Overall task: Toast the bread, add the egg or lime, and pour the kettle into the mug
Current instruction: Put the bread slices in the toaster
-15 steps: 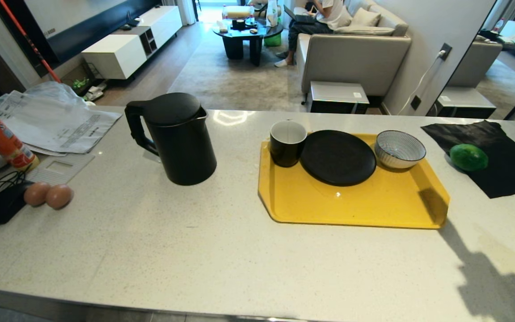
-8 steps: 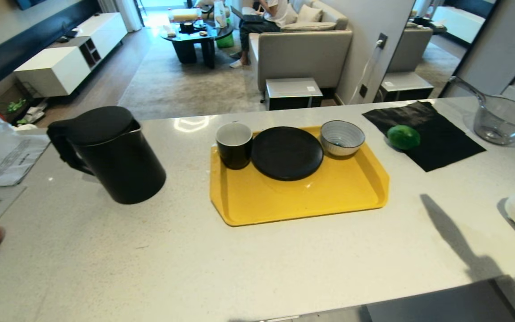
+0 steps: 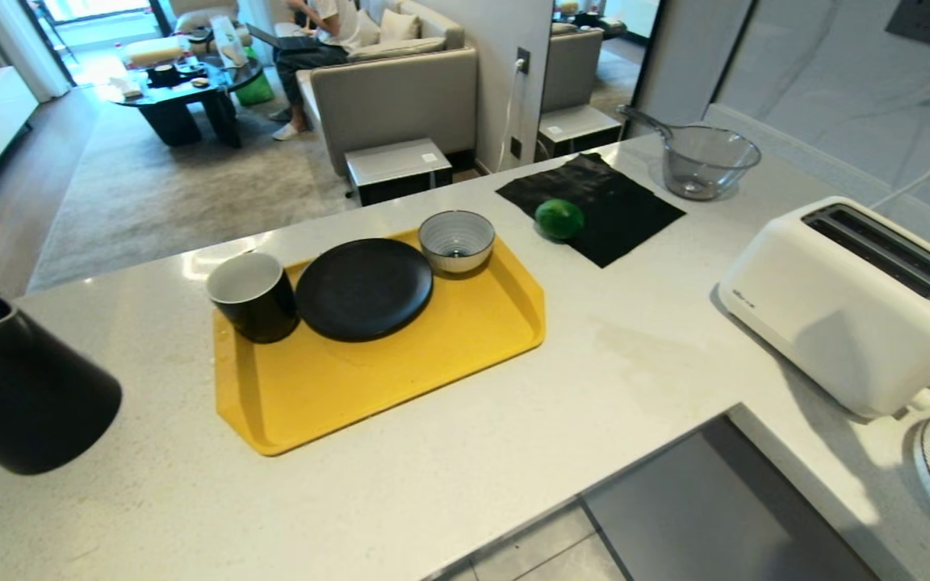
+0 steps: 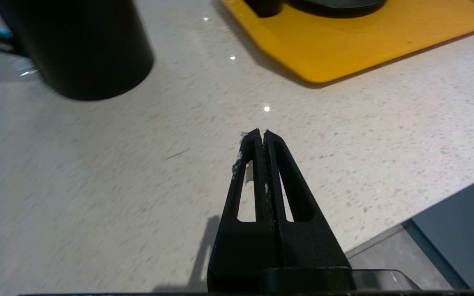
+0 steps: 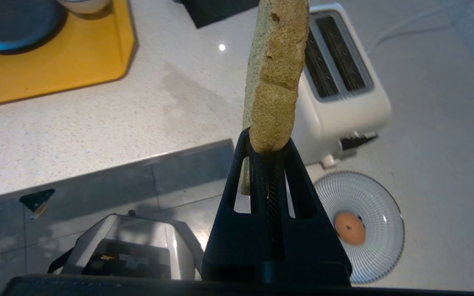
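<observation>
My right gripper point(image 5: 268, 139) is shut on the bread point(image 5: 276, 70), a pale green slice with a brown crust that it holds on edge above the counter, short of the white toaster point(image 5: 340, 94). The egg point(image 5: 349, 228) lies on a striped plate point(image 5: 381, 197) beside the toaster. My left gripper point(image 4: 260, 133) is shut and empty over bare counter, near the black kettle point(image 4: 80, 45). In the head view the kettle point(image 3: 21, 387) stands far left. The mug point(image 3: 253, 294) sits on the yellow tray point(image 3: 368, 379), and the lime point(image 3: 559, 219) lies on a black cloth point(image 3: 618, 202). Neither gripper shows there.
A black plate point(image 3: 364, 286) and a striped bowl point(image 3: 456, 240) share the tray. A glass bowl point(image 3: 703, 161) stands behind the toaster point(image 3: 852, 307). The counter forms a corner, with floor below. A person sits on a sofa point(image 3: 392, 97) in the room beyond.
The head view has swung to the right, so the whole scene slid left. The toaster and glass bowl came into view, and the brown eggs and papers left it.
</observation>
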### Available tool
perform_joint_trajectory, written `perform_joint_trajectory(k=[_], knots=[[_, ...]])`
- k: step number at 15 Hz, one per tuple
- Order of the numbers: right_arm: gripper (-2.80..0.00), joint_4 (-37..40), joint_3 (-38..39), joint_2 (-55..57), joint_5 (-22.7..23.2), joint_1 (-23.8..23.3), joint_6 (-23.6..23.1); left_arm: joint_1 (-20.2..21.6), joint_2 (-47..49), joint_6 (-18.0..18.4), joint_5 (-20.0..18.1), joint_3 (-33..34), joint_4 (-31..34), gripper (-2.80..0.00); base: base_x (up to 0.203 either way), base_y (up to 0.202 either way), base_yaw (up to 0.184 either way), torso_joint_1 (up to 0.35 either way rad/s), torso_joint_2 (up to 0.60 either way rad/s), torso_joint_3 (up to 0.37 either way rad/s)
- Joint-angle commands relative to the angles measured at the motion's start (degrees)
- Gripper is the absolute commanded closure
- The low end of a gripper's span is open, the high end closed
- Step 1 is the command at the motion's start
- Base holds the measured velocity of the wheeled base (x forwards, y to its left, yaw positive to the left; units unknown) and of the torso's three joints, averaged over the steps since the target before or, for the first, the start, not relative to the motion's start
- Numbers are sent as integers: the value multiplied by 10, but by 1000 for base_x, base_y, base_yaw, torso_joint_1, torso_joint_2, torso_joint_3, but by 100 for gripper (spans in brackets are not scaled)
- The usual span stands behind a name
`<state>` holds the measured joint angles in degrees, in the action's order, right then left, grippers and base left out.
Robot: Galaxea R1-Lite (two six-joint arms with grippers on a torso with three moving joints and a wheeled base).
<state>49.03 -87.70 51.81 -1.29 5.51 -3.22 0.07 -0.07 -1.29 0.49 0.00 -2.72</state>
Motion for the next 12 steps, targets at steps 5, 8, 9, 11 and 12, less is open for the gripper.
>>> perform_joint_trajectory(k=[5,8,9,11,12], knots=[[0,3,4,2,10,0,-5,0,-1,0,0,10,0,0,-1,3,-50,0,2,3],[0,3,4,2,13,0,-16,0,-1,0,0,10,0,0,0,0,0,0,0,0],[0,2,3,4,11,0,-31,0,-1,0,0,10,0,0,0,0,0,0,0,0],[0,-10,5,20,8,0,-72,0,-1,0,0,10,0,0,0,0,0,0,0,0],[0,-32,8,34,6,0,-80,0,-1,0,0,10,0,0,0,0,0,0,0,0]])
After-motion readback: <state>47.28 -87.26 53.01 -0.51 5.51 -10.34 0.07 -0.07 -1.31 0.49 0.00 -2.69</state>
